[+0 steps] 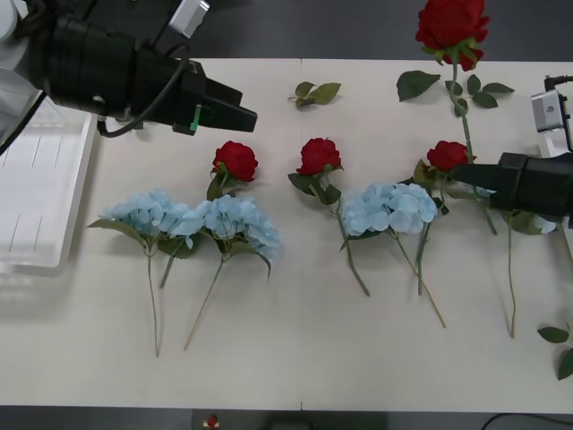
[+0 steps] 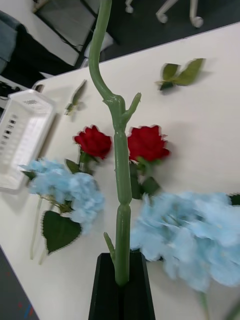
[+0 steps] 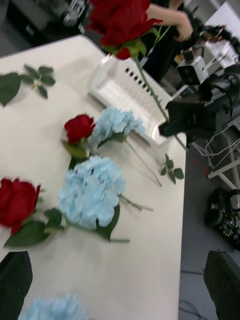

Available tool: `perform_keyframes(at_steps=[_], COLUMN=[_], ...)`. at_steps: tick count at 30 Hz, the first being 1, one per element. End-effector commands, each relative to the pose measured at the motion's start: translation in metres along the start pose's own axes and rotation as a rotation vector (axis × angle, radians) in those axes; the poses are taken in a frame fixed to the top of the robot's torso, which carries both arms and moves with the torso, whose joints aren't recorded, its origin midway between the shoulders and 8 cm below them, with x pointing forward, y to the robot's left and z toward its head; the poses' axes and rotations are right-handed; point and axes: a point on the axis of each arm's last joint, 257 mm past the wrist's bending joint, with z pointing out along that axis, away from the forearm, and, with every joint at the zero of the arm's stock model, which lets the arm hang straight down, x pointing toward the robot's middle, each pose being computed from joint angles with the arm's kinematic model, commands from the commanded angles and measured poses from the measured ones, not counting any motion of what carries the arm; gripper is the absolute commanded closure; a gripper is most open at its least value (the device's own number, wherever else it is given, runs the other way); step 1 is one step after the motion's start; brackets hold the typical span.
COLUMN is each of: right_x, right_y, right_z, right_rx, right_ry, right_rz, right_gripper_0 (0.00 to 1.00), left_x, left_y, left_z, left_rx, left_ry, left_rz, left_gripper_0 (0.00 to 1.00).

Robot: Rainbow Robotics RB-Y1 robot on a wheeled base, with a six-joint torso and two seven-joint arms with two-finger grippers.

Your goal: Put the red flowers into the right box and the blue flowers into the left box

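My right gripper [image 1: 466, 173] is shut on the green stem [image 2: 120, 180] of a red flower, whose bloom [image 1: 452, 25] stands raised over the table's far right side. Three more red flowers [image 1: 235, 159] [image 1: 320, 154] [image 1: 447, 154] lie on the table, with blue flowers [image 1: 148, 213] [image 1: 237, 221] [image 1: 389, 208] just in front of them. My left gripper [image 1: 240, 114] hovers open over the far left, behind the leftmost red flower. The left box [image 1: 36, 193] sits at the table's left edge. The right box [image 3: 120, 87] lies beyond the right gripper [image 3: 172, 125].
A loose leaf sprig [image 1: 313, 91] lies at the back centre, and another [image 1: 560, 345] near the front right corner. The table's front strip [image 1: 295, 367] holds only stem ends and that corner sprig. Chair legs and dark floor lie beyond the far edge.
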Motion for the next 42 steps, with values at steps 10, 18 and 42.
perform_keyframes(at_steps=[10,18,42], right_x=[0.026,0.023,-0.001], right_y=[-0.176,-0.261,-0.391], right_z=[-0.125,-0.218,-0.305], right_rx=[0.366,0.567,1.126], right_ry=[0.114,0.115,0.021], right_rz=[0.021,-0.013,-0.271], right_gripper_0=[1.00,1.00,1.00], left_x=[0.071,0.136,0.268], left_y=[0.031,0.035,0.064], left_z=[-0.090,-0.098,-0.112], left_rx=[-0.363,-0.612,-0.952], left_ry=[0.302,0.339,0.460], left_rz=[-0.245,-0.512,-0.844], left_gripper_0=[0.00,0.00,0.00])
